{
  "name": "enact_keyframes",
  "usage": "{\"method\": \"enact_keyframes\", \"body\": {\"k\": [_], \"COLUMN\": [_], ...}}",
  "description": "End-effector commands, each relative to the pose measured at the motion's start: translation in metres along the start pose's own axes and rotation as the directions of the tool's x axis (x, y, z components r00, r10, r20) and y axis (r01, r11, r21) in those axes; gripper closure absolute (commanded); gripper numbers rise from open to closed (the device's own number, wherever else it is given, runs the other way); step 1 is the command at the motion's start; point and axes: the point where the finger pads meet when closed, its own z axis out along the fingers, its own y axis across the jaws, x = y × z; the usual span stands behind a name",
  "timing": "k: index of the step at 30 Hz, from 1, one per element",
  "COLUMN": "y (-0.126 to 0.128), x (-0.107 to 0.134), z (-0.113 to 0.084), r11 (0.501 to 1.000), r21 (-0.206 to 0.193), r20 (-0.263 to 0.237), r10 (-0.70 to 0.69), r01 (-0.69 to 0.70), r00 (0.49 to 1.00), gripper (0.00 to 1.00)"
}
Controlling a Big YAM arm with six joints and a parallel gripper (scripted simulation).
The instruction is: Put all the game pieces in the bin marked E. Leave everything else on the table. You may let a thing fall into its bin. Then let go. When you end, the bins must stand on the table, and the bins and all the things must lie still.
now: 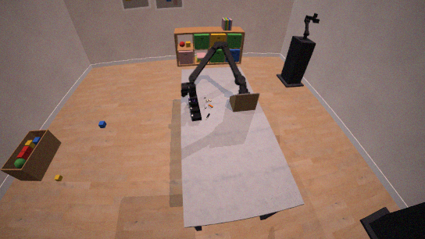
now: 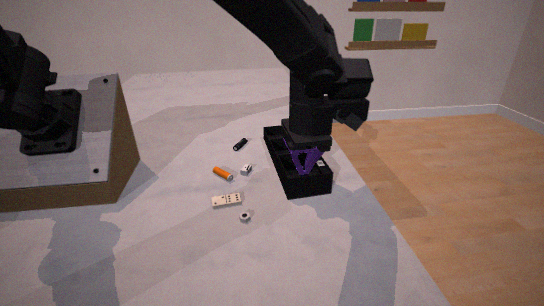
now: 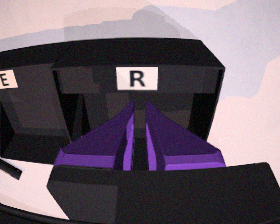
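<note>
A cream domino (image 2: 226, 199) with dark pips lies flat on the grey table (image 2: 210, 261), and a small white die (image 2: 246, 169) sits just beyond it; both are outside the bins. Between them lies an orange battery (image 2: 222, 173), with a small black cylinder (image 2: 240, 144) farther back and a metal nut (image 2: 245, 215) just in front of the domino. To their right stands a black row of bins (image 2: 300, 186), its compartments labelled with white tags; in the wrist view the E bin (image 3: 24, 106) is left of the R bin (image 3: 151, 99). The gripper (image 3: 139, 137), with purple fingers, is lowered into the R bin. Its fingers are clenched nearly together, with only a thin gap and nothing visible between them.
</note>
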Motion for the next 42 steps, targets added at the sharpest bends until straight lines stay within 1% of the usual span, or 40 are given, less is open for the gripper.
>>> {"method": "enact_keyframes", "body": {"k": [1,3,5,6,9,11,14,16,17,20,22,23,27,28,30,31,32,34,35,39,40,41,42], "y": [-0.005,0.000,0.000,-0.006,-0.005,-0.006,-0.001,-0.004,-0.006,-0.006,-0.006,0.000,-0.006,-0.006,-0.006,-0.003,-0.002,0.001,-0.003,-0.003,0.001,0.016,0.021], "x": [-0.020,-0.020,-0.020,-0.003,-0.017,-0.022,-0.020,-0.019,-0.022,-0.022,-0.022,-0.020,-0.021,-0.021,-0.010,-0.002,0.002,-0.001,-0.011,-0.011,-0.001,-0.005,-0.007], "z": [-0.027,-0.025,-0.025,-0.007,-0.034,-0.039,-0.039,-0.038,-0.051,-0.063,-0.063,-0.062,-0.083,-0.084,-0.058,-0.054,-0.052,-0.055,-0.067,-0.067,-0.060,-0.064,-0.065], "r11": [1.000,1.000,1.000,1.000,1.000,1.000,1.000,1.000,1.000,1.000,1.000,1.000,1.000,1.000,1.000,1.000,1.000,1.000,1.000,1.000,1.000,1.000,1.000], "r21": [0.005,0.004,0.004,0.003,0.004,0.003,0.003,0.003,0.002,0.000,0.000,0.001,-0.003,-0.002,0.000,0.001,0.001,0.001,0.000,0.000,0.001,0.001,0.000], "r20": [0.055,0.045,0.045,-0.004,0.050,0.059,0.048,0.041,0.060,0.060,0.060,0.048,0.062,0.062,0.005,-0.009,-0.014,0.000,0.031,0.031,0.011,0.023,0.027], "r10": [0.020,0.011,0.011,0.017,0.020,0.025,0.014,0.021,0.025,0.026,0.026,0.014,0.027,0.027,0.025,0.013,0.007,0.008,0.013,0.013,0.010,-0.010,-0.006], "r01": [-0.021,-0.011,-0.011,-0.017,-0.020,-0.025,-0.014,-0.021,-0.026,-0.026,-0.026,-0.015,-0.027,-0.027,-0.025,-0.013,-0.007,-0.008,-0.013,-0.013,-0.010,0.010,0.006], "r00": [0.998,0.999,0.999,1.000,0.999,0.998,0.999,0.999,0.998,0.998,0.998,0.999,0.998,0.998,1.000,1.000,1.000,1.000,0.999,0.999,1.000,1.000,1.000], "gripper": [0.92,0.92,0.92,0.92,0.92,0.92,0.92,0.92,0.92,0.92,0.92,0.92,0.92,0.92,0.92,0.92,0.92,0.92,0.92,0.92,0.92,0.92,0.92]}}
